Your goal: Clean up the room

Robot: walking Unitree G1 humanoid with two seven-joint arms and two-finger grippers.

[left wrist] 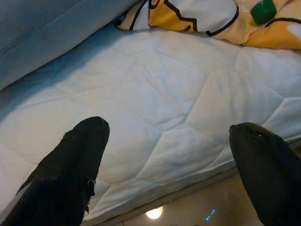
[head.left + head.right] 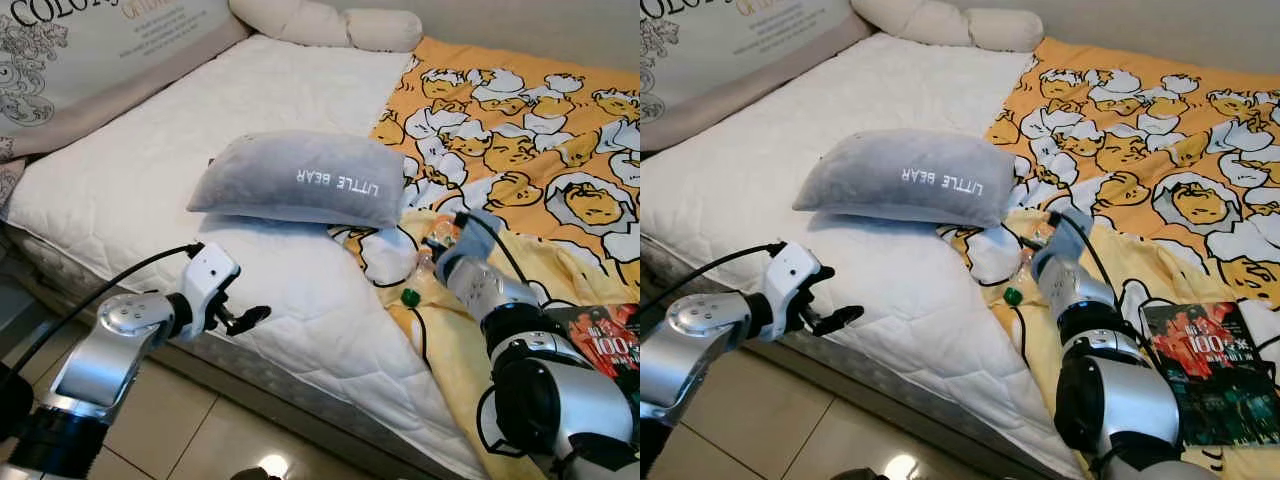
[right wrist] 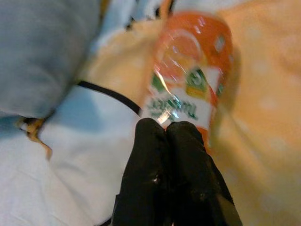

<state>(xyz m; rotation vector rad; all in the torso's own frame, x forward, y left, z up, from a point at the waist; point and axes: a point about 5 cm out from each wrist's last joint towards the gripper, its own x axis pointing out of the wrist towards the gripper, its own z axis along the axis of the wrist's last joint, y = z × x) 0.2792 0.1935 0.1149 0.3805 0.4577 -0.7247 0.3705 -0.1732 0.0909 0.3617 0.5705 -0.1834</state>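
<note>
Left claw (image 2: 250, 318) nearest, fingers (image 1: 70, 174) spread wide, gripping nothing, hovering over mattress (image 2: 150, 180) edge. Book (image 2: 1205, 370) lies on blanket (image 2: 540, 130) beside right arm's elbow. Right claw (image 3: 171, 129) further in over blanket, fingers pressed together, nothing between them, tips at label of orange bottle (image 3: 190, 70). Bottle lies on blanket just beyond the tips; green cap (image 2: 410, 297) on its end, between the two claws. Grey pillow (image 2: 300, 180) on mattress, just past bottle. Cream pillows (image 2: 330, 25) far beyond, at bed's head.
</note>
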